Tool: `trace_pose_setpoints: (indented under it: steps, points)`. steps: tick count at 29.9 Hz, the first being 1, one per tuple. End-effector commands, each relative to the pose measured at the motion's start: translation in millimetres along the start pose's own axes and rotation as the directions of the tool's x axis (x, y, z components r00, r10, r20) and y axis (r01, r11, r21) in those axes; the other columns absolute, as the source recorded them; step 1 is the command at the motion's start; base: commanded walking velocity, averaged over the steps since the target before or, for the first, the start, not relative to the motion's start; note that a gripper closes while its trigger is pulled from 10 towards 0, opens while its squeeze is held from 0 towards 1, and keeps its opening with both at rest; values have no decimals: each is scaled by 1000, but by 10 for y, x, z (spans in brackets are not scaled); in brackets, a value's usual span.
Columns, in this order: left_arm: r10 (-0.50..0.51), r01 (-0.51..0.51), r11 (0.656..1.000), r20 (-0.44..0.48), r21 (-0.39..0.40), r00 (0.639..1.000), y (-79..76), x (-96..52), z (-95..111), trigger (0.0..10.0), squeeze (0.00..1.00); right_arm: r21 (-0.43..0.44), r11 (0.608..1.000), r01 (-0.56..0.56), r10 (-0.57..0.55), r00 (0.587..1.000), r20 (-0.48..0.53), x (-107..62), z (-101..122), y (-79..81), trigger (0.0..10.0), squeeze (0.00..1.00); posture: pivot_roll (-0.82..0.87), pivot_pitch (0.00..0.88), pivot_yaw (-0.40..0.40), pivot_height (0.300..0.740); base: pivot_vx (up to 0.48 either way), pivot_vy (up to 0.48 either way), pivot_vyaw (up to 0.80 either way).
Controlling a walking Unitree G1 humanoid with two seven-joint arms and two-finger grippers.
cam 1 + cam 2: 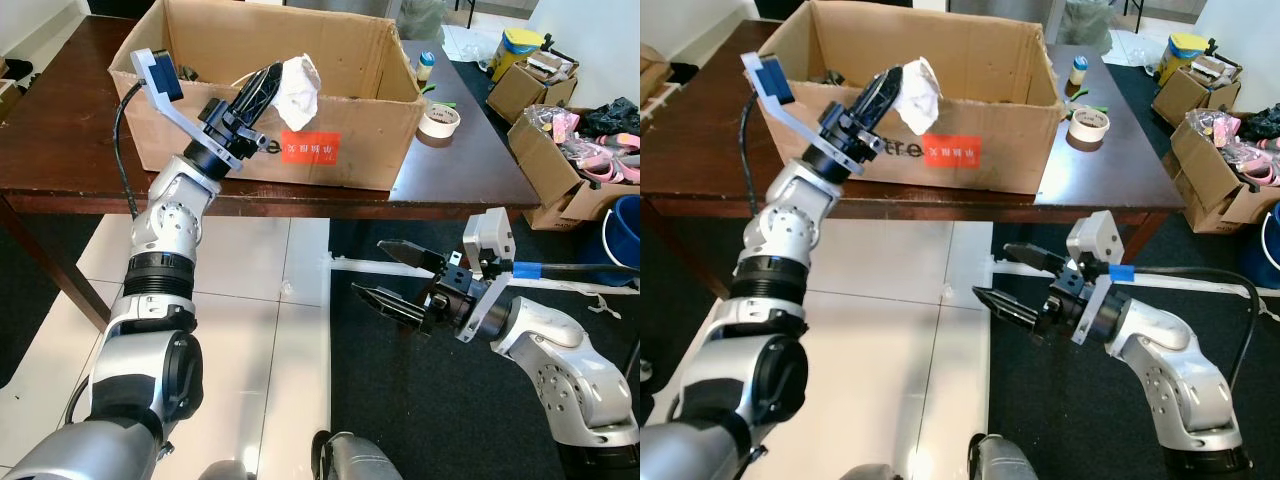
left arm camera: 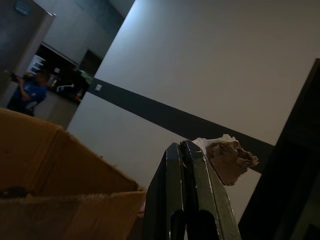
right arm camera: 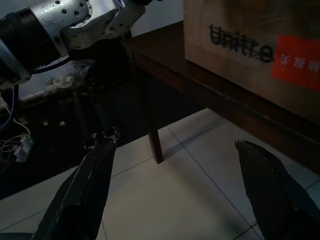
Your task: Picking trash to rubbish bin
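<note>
On the table [image 1: 60, 150], left gripper [image 1: 272, 84] pinches tissue [image 1: 299, 92] in front of box [image 1: 380, 130] (right gripper [image 1: 385, 273] spread).

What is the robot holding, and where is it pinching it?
The left claw holds a crumpled white paper wad, pinched by its near edge, in front of the cardboard box. The right claw is open, holding nothing.
</note>
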State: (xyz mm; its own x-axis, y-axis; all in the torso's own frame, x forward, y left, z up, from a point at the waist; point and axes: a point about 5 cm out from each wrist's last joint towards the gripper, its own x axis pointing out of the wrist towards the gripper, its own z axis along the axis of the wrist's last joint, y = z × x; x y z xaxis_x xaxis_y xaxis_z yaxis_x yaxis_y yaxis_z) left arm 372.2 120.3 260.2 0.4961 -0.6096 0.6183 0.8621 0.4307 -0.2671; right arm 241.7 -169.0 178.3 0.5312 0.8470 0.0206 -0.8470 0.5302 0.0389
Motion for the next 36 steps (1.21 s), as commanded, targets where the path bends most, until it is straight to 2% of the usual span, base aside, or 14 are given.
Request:
trace_pose_setpoints:
  steps: [1,19,25,28,36]
  points:
    - [-31,31,1000,-10,0,999,-49,55,-34,10000,0,0,1000,-8,8,1000,0,1,13,26,10000,0,49,98,-42,740,322,0,0]
    - [-61,61,998,-14,-5,998,-93,83,-48,10000,0,-20,1000,2,-1,995,95,15,179,33,10000,0,51,99,-35,740,329,0,0]
    - [-128,128,992,3,-13,992,-192,152,-10,10000,0,-45,999,-16,23,989,149,4,316,66,10000,0,48,96,-35,740,257,0,0]
    - [-226,226,974,21,-16,974,-331,223,61,10000,0,-65,997,-42,54,979,197,-3,432,117,10000,0,44,90,-36,740,0,0,0]
    - [-238,237,971,41,25,971,-393,303,151,10000,0,-80,996,-50,66,975,210,-4,490,148,10000,0,40,85,-35,740,0,0,0]
